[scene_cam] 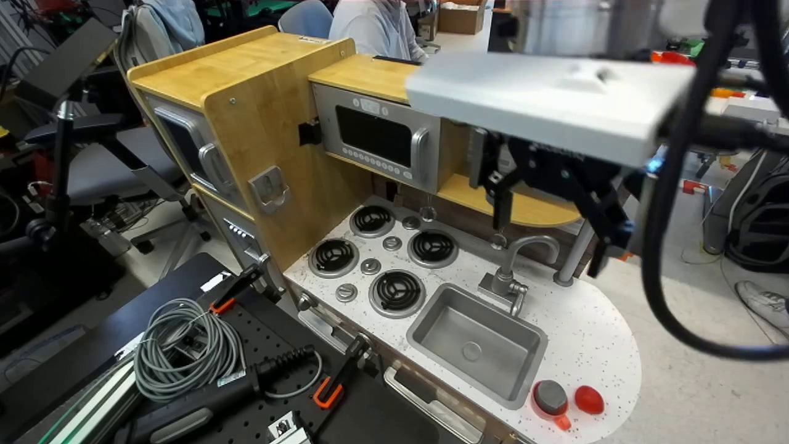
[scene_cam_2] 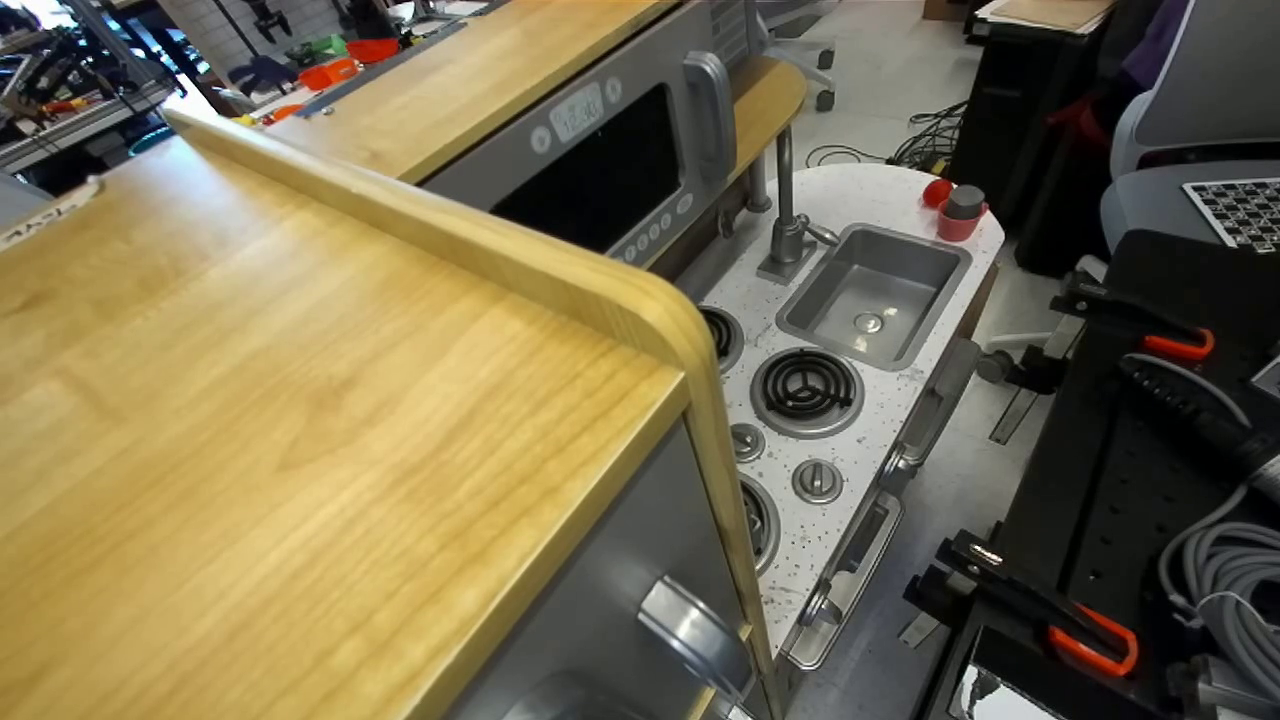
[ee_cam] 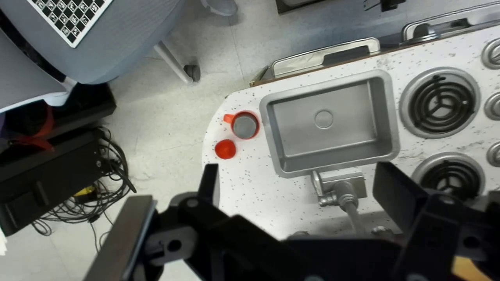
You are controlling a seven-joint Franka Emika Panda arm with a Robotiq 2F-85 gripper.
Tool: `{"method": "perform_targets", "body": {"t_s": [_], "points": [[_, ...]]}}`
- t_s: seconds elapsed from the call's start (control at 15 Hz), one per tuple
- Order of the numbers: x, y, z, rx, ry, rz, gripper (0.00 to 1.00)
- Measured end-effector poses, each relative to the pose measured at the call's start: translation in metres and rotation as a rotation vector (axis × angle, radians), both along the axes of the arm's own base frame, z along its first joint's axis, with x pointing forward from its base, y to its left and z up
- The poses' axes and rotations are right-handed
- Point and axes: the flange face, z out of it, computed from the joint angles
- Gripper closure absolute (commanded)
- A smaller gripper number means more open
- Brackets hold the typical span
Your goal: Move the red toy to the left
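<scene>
- Black end effector [ee_cam: 299,181] hangs well above the counter [ee_cam: 250,195], its jaws spread wide with nothing between them.
- Near the counter's rounded end sits the red toy [ee_cam: 225,149], just beside a red mug [scene_cam_2: 957,229], a narrow gap showing between the two in the wrist view.
- Biggest risk: coming down with the jaws this wide could put one of them into the mug and tip it; the grey piece [ee_cam: 245,125] sticking out of it might then tumble, though whether it is loose cannot be told.
- Mistaking the mug for the target is possible too, both being red.
- Rounded as it looks, the toy may roll or slip from an off-centre squeeze; the counter's edge is near, with the floor [ee_cam: 172,125] beyond.
- "Left" is unclear: in the wrist view it leads over that edge, while in an exterior view the mug and then the sink [scene_cam: 493,357] lie that way, so a careless push could lose the toy either way.
- Behind the sink rises a tap [scene_cam: 504,280], with a grey post [scene_cam: 577,253] and a wooden shelf [scene_cam: 468,188] close by; a low sideways sweep might catch any of them.
- A black cable [scene_cam: 651,246] loops near the end effector and could snag.
- Burners [scene_cam: 397,290] and a microwave [scene_cam: 376,132] stand farther from the toy, probably out of the way.
</scene>
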Motion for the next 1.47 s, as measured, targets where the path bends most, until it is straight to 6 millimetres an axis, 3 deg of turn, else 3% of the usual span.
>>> {"method": "perform_targets", "body": {"t_s": [0.33,0.67,1.0,1.47], "points": [[-0.003,-0.099,-0.072,0.0,0.011,-0.22,0.0],[-0.001,-0.169,-0.146,0.028,0.023,-0.5,0.0],[0.015,-0.2,-0.212,0.048,0.002,-0.766,0.0],[0.047,-0.218,-0.273,0.012,-0.026,-0.96,0.0]]}}
